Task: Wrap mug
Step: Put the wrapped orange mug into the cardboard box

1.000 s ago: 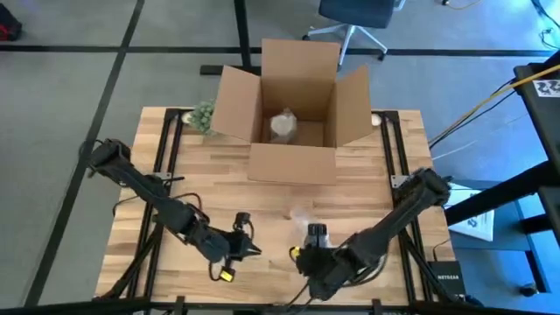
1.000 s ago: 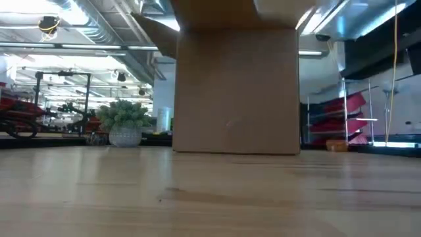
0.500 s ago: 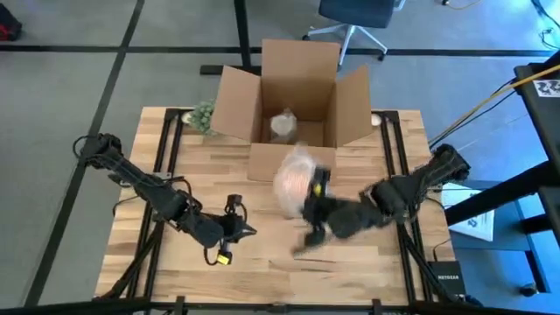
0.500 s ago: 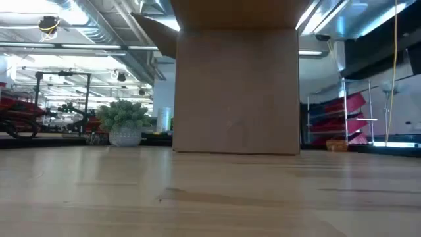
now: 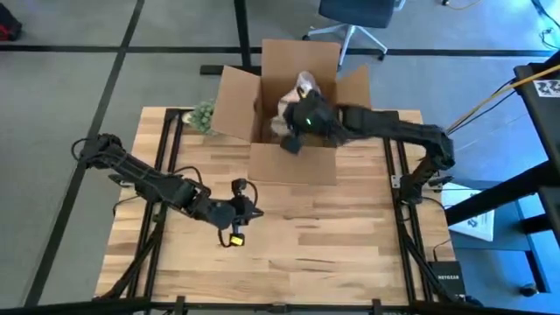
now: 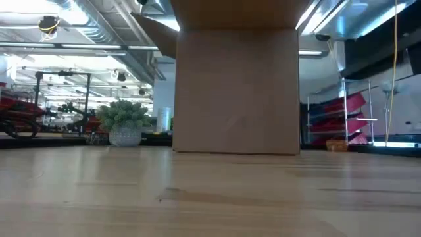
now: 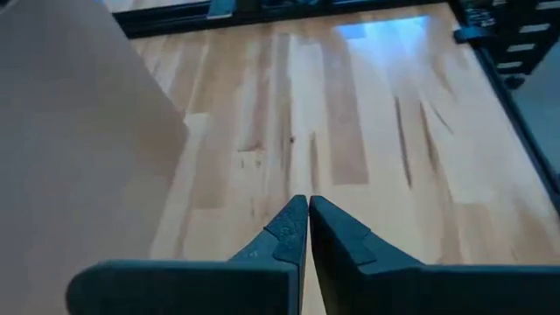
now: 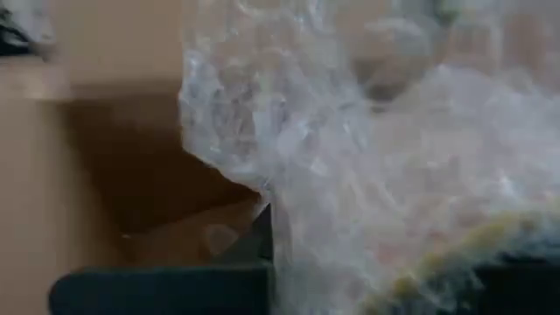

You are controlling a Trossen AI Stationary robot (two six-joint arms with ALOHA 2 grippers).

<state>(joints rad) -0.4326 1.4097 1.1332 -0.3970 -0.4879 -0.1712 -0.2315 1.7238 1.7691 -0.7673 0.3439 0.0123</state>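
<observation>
The mug is wrapped in clear bubble wrap, a pale bundle [image 5: 297, 94] held over the open cardboard box [image 5: 293, 162] at the table's far edge. My right gripper [image 5: 296, 122] is shut on it, the arm reaching across from the right. In the right wrist view the bundle [image 8: 376, 166] fills most of the picture, with the box's inside behind it. My left gripper [image 5: 241, 210] hovers shut over the bare table, left of centre, its fingertips [image 7: 308, 207] together and holding nothing. My right gripper holds the bubble-wrap bundle by its outer wrap [image 8: 293, 219]. One dark finger [image 8: 261, 238] lies against the wrap; the wrap itself hides the other finger. The bundle is lifted clear of the table, over the box's opening.
The box's flaps stand open, its front wall [image 6: 233, 92] facing the near side. A small potted plant [image 5: 203, 115] stands at the box's left. Bare wooden tabletop [image 5: 332, 236] lies between the box and the near edge.
My right gripper has lifted the wrapped bundle from the table near the front edge and swung it up and toward the far edge, ending over the box. My left gripper has shifted slightly toward the table's right, still shut.
</observation>
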